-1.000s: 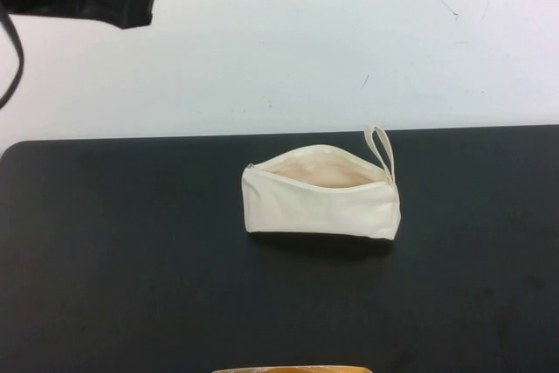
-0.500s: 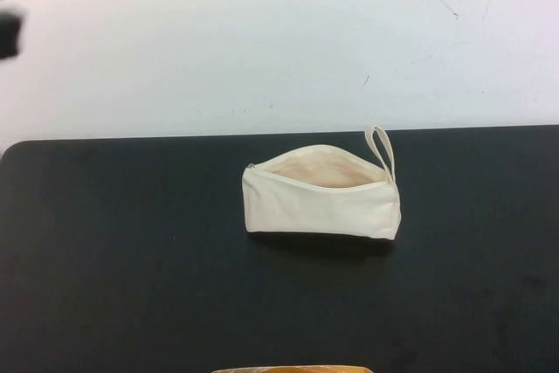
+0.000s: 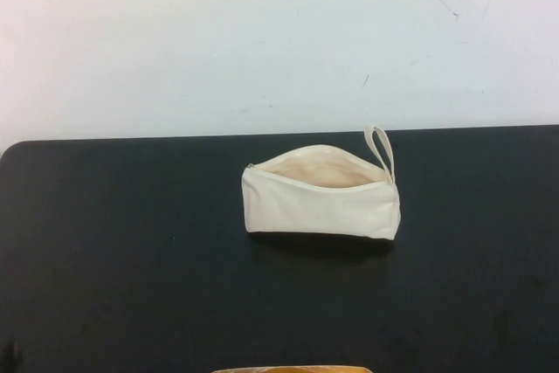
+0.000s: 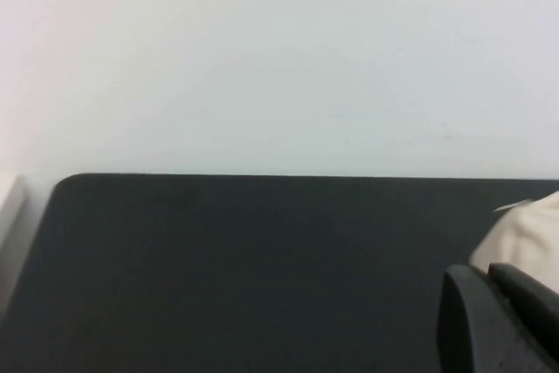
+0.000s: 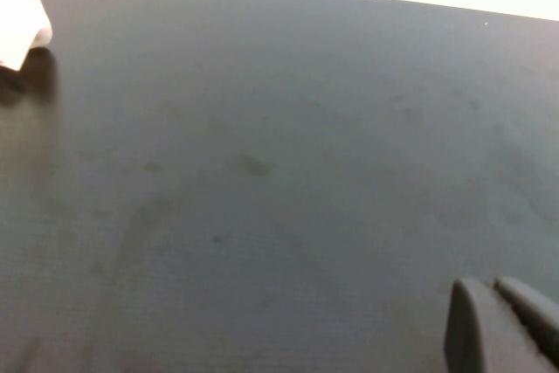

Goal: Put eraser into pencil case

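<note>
While the cream-white fabric zip pencil case (image 3: 320, 196) lies unzipped on the black surface (image 3: 131, 259), loop strap (image 3: 381, 150) rearward, the left tool (image 4: 502, 321) hangs well away from its end; the right tool (image 5: 502, 325) hangs well apart. Neither tool's opening shows; the eraser is unseen.

soft, even overhead light, a faint shadow under the pencil case (image 3: 320, 203), slightly blurry views.

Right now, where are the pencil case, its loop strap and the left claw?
pencil case (image 3: 319, 211), high view, front fabric wall.
loop strap (image 3: 382, 148), high view, strap's middle.
left claw (image 4: 502, 321), left wrist view, dark fingertips.
</note>
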`<state>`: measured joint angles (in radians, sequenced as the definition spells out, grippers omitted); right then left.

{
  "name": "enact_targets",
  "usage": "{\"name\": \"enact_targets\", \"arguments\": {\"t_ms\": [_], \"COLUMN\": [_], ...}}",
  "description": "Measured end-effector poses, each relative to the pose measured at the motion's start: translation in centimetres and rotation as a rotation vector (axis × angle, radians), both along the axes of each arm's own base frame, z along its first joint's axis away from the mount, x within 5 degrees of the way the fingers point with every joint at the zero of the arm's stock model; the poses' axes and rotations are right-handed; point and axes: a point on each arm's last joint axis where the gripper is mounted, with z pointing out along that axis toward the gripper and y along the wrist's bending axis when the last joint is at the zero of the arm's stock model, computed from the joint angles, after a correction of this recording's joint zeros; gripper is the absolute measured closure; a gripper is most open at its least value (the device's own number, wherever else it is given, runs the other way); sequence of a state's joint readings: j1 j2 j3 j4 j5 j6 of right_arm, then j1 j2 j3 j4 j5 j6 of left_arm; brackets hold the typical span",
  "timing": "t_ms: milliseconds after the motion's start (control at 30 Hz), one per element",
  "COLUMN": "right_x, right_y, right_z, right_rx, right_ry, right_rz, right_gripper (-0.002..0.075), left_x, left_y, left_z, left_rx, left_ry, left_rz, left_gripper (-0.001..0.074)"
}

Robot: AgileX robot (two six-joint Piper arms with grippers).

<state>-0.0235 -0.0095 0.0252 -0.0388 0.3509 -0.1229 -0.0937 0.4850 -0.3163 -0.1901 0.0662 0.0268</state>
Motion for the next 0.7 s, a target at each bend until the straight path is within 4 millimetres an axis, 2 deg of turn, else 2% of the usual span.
{"name": "enact_targets", "arguments": {"t_ms": [100, 200, 333, 700], "right_x": [0.0, 0.0, 0.0, 0.0], "right_y": [0.0, 0.0, 0.0, 0.0], "right_z": [0.0, 0.0, 0.0, 0.0], "right_rx": [0.000, 0.000, 0.000, 0.000], "right_ry": [0.000, 0.000, 0.000, 0.000], "right_rz": [0.000, 0.000, 0.000, 0.000], "right_gripper": [0.0727, 0.0727, 0.0727, 0.0727], "left_x": [-1.8, -3.2, -4.1, -5.5], "left_y": [0.5, 0.9, 0.8, 0.6], "left_z": [-4.2, -7.3, -8.8, -9.6], "left_rx": [-0.007, -0.020, -0.006, 0.070], "left_ry": [-0.056, -0.079, 0.008, 0.047], "left_rz": [0.041, 0.076, 0.060, 0.021], "left_gripper": [0.0736, 0.0736, 0.0736, 0.0736]}}
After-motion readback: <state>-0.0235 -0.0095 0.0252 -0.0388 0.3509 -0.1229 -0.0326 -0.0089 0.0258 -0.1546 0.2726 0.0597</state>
